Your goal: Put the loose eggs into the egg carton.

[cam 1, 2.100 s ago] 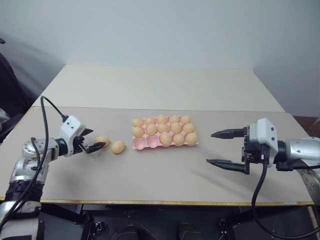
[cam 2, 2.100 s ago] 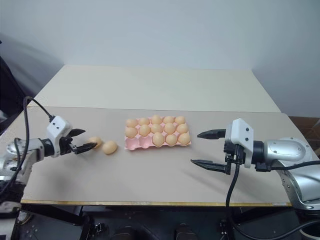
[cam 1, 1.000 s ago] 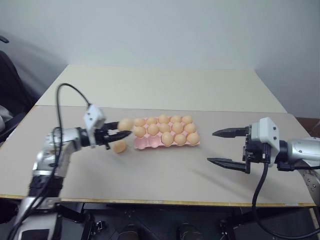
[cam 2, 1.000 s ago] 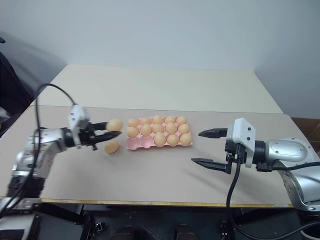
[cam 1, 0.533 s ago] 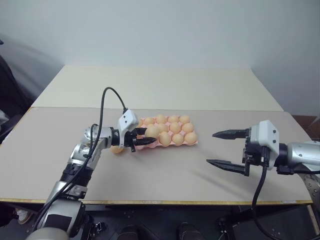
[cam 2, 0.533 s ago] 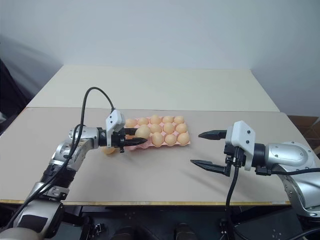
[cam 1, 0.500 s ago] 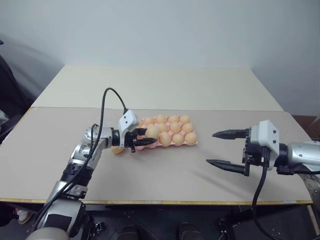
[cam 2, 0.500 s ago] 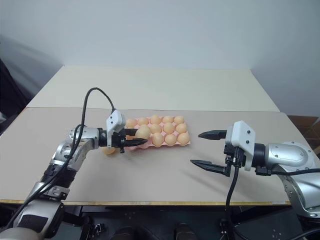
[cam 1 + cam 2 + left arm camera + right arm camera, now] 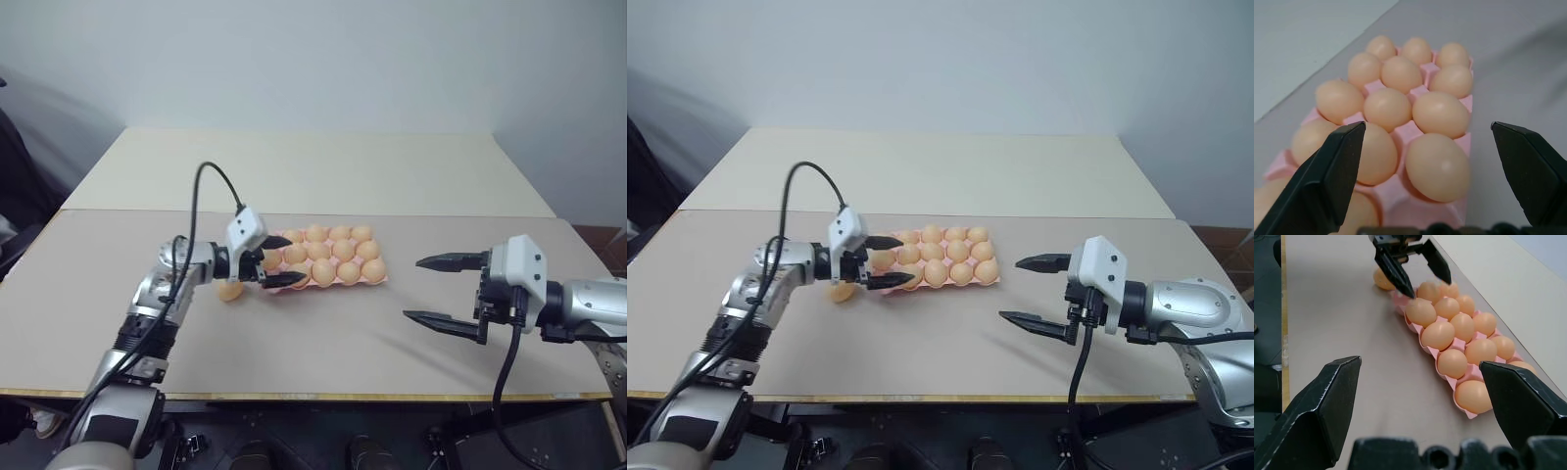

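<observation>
We note the left gripper [image 9: 277, 264] at the left end of the egg carton [image 9: 375, 279], its two black fingers spread wide, one above the other, with nothing pinched between them. The fingers are at the carton's left end; we cannot tell whether either fingertip touches an egg or the pink rim. Seen from the left wrist, the fingers [image 9: 1327, 176] stand far apart, one over the carton's eggs and the other over the desk beside it, and the eggs in the carton [image 9: 1441, 113] sit in their cups between and beyond them.

The carton lies flat near the middle of the desk [image 9: 323, 343], long side running left to right, closer to the seam with the lighter far panel than to the near edge. Nearly every cup we can see holds an egg; the gripper hides the cups at the left end, so we make no count there.

One loose egg [image 9: 229, 290] rests on the desk just beside the carton's left end, under the left arm's wrist, toward the left edge of the desk. From the right wrist we see it behind the left gripper, apart from the carton.

The right gripper [image 9: 433, 290] hangs over the right part of the desk, well apart from the carton's right end, fingers spread wide, holding and touching nothing.
</observation>
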You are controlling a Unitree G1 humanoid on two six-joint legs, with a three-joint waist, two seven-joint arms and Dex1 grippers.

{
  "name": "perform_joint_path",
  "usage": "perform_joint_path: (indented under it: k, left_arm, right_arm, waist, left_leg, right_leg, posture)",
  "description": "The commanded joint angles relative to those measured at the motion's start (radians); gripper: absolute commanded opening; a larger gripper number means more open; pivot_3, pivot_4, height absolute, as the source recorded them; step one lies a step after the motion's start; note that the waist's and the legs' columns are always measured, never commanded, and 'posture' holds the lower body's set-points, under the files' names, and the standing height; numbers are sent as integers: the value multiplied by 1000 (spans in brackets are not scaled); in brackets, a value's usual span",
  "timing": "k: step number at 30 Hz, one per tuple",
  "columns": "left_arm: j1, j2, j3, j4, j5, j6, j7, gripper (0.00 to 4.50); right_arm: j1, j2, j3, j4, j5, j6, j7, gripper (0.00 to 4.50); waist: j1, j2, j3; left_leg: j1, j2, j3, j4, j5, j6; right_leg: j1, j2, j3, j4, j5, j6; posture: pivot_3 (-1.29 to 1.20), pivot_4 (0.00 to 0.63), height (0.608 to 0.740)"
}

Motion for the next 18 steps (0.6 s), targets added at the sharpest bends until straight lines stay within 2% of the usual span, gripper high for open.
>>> perform_joint_path:
  k: [1, 5, 10, 14, 18]
  left_arm:
    - [31, 85, 112, -110, -77, 26, -29, 4486]
    - [183, 232, 275, -185, -141, 26, -72, 4486]
    - [418, 337, 453, -277, -224, 60, -116, 4486]
    - [619, 368, 581, -371, -289, 115, -137, 4486]
    - [755, 352, 656, -444, -315, 146, -101, 4486]
  right_arm:
    - [-10, 2, -22, -11, 14, -14, 5, 4500]
    - [-23, 7, -9, 16, 3, -24, 17, 4500]
    - [-34, 3, -7, 40, -3, -32, 36, 4500]
    - [-36, -3, -9, 51, -3, -33, 53, 4500]
    - [-41, -6, -9, 58, -2, -32, 66, 4500]
  waist:
    - [-2, 0, 0]
    - [-9, 0, 0]
    - [-3, 0, 0]
    - [3, 0, 0]
    - [4, 0, 0]
  left_leg:
    - [0, 0, 0, 0, 0, 0]
    - [1, 0, 0, 0, 0, 0]
    - [1, 1, 1, 0, 0, 0]
    - [1, 1, 1, -1, 0, 0]
    - [2, 2, 1, -1, 0, 0]
  right_leg:
    - [0, 0, 0, 0, 0, 0]
    - [0, 0, 0, 1, 0, 0]
    - [0, 0, 0, 0, 0, 0]
    - [0, 0, -1, 0, 0, 0]
    - [0, 0, -1, 0, 0, 0]
  posture:
    - [0, 150, 740]
    - [0, 150, 740]
    - [0, 150, 740]
    - [0, 150, 740]
    - [0, 150, 740]
